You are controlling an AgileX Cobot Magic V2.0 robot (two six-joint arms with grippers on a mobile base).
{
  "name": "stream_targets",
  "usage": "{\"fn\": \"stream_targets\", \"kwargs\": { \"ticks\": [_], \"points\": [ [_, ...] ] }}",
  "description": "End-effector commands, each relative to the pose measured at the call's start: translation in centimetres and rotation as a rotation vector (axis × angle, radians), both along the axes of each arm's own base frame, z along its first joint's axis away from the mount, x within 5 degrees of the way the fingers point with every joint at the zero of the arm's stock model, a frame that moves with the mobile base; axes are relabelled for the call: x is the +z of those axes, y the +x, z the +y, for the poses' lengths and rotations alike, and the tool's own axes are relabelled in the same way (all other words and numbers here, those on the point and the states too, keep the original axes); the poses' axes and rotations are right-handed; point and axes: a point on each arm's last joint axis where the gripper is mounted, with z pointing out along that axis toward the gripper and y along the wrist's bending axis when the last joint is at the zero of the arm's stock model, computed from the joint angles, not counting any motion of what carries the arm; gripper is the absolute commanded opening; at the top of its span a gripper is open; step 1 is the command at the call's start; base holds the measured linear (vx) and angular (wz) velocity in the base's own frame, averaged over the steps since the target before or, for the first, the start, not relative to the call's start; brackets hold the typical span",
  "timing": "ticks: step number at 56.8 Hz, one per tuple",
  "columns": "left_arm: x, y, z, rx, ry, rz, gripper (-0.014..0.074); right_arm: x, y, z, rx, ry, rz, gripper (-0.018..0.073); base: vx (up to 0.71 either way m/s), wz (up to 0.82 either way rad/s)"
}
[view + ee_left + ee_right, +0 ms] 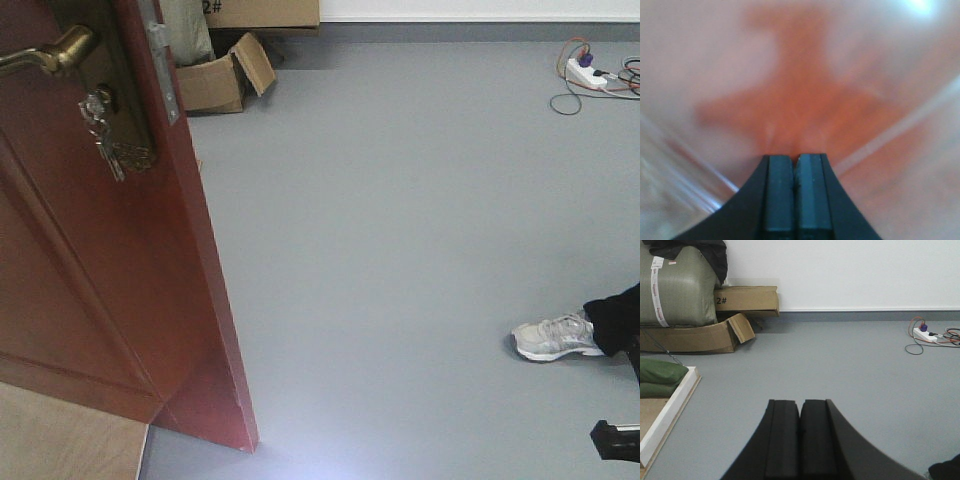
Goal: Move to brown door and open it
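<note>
The brown door (110, 300) fills the left of the front view, swung ajar, its free edge running down to the grey floor. Its brass lever handle (55, 55) sits at the top left, with keys (110, 145) hanging from the lock plate below it. In the left wrist view my left gripper (795, 157) is shut with nothing between its pads, pointing very close at the blurred reddish door surface (800, 90). My right gripper (800, 402) is shut and empty, facing the open grey floor; the door does not show in that view.
Cardboard boxes (215, 80) lie against the far wall behind the door's edge. A power strip with cables (590, 75) lies at the far right. A person's shoe (555, 337) stands on the floor at right. A white frame panel (667, 410) and green bags (660, 375) lie left.
</note>
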Motion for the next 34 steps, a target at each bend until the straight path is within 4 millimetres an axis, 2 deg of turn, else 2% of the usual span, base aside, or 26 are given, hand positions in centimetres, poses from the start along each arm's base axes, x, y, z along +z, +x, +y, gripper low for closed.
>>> {"fn": "stream_targets", "kwargs": {
  "ticks": [1,34],
  "points": [
    [1.87,-0.98,-0.41,0.013,-0.034,-0.082,-0.0006,0.6,0.1,-0.05,-0.005,-0.005,-0.083,0.0,0.22,0.03],
    [1.9,-1.02,-0.43,0.013,-0.033,-0.083,-0.0006,0.6,0.1,-0.05,-0.005,-0.005,-0.083,0.0,0.19,0.02]
  ]
}}
